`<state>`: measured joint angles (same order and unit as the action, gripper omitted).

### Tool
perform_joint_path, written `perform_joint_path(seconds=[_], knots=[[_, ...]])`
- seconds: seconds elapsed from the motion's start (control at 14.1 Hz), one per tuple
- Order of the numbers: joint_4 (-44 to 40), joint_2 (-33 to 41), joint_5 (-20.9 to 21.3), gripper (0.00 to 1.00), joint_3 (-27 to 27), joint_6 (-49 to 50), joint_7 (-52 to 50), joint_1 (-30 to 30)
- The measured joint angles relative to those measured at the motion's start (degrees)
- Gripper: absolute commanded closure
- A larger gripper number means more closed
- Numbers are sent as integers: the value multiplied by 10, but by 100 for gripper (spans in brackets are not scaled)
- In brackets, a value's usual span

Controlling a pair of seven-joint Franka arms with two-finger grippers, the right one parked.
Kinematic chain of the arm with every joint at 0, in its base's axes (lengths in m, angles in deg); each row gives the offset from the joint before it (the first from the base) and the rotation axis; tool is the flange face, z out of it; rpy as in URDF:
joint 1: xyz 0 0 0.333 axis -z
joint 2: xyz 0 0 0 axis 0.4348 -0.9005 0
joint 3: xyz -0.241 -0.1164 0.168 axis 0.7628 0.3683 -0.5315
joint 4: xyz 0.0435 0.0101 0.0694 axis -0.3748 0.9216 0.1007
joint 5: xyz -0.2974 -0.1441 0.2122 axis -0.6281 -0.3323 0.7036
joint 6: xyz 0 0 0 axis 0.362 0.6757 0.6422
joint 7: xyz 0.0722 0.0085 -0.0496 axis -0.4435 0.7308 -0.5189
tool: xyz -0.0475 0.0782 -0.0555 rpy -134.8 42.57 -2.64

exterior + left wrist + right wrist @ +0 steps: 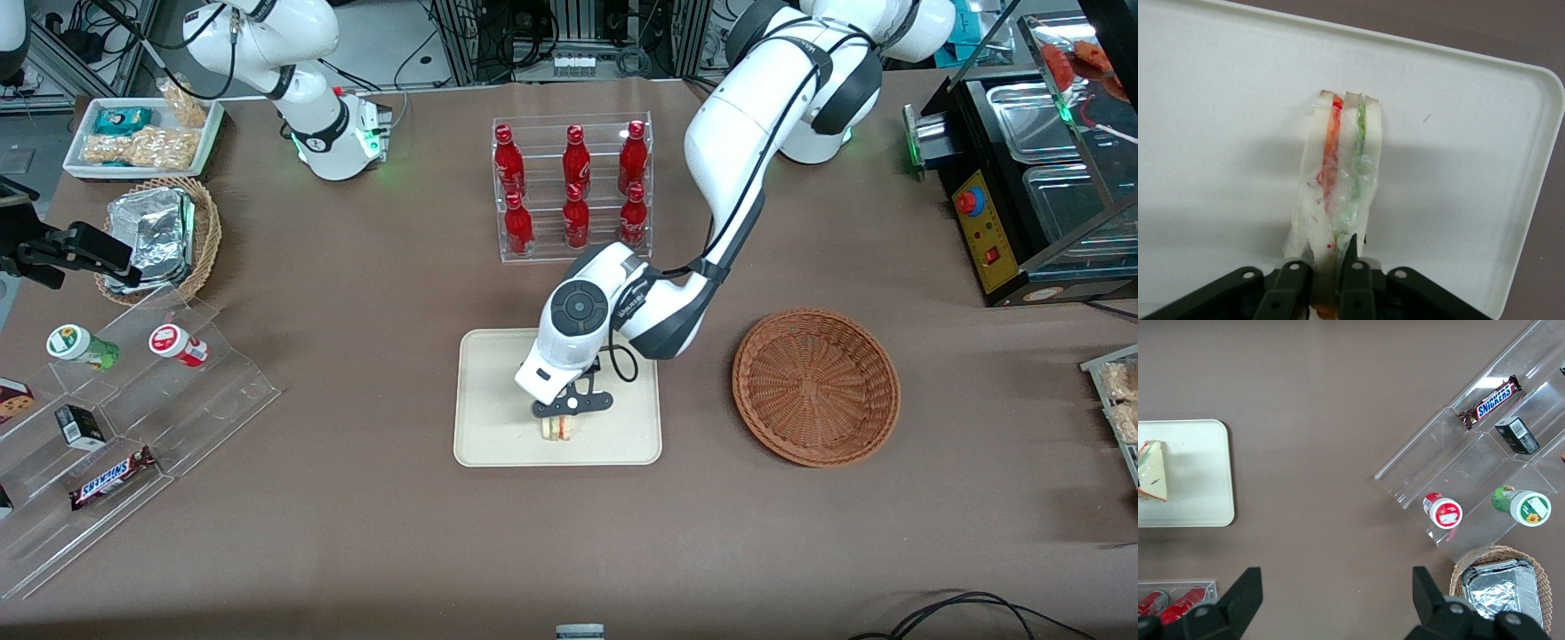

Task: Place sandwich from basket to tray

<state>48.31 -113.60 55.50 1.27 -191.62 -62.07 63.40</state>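
Gripping the sandwich (1341, 173), the gripper (1327, 283) jaws apparently hide its lower edge on the tray (1218, 100).

The sandwich (559, 428), a clear-wrapped wedge of pale bread with orange-red and green filling, stands on edge on the cream tray (484, 427) at lower centre of the front view, pinched by the gripper (564, 420). The round reddish-brown wicker basket (815, 387) lies at centre-right of that frame, holding nothing.

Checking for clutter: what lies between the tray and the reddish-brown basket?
Only bare brown tablecloth, in the front view, between tray and basket. The gripper holds the sandwich on the tray.
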Motion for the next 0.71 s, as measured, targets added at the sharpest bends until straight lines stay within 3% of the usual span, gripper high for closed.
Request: perform_joint_path(seconds=[0.28,0.71], knots=[[-22,21,0,0,-1,44,-16,-2],[-27,165,23,0,-15,252,-15,-39]])
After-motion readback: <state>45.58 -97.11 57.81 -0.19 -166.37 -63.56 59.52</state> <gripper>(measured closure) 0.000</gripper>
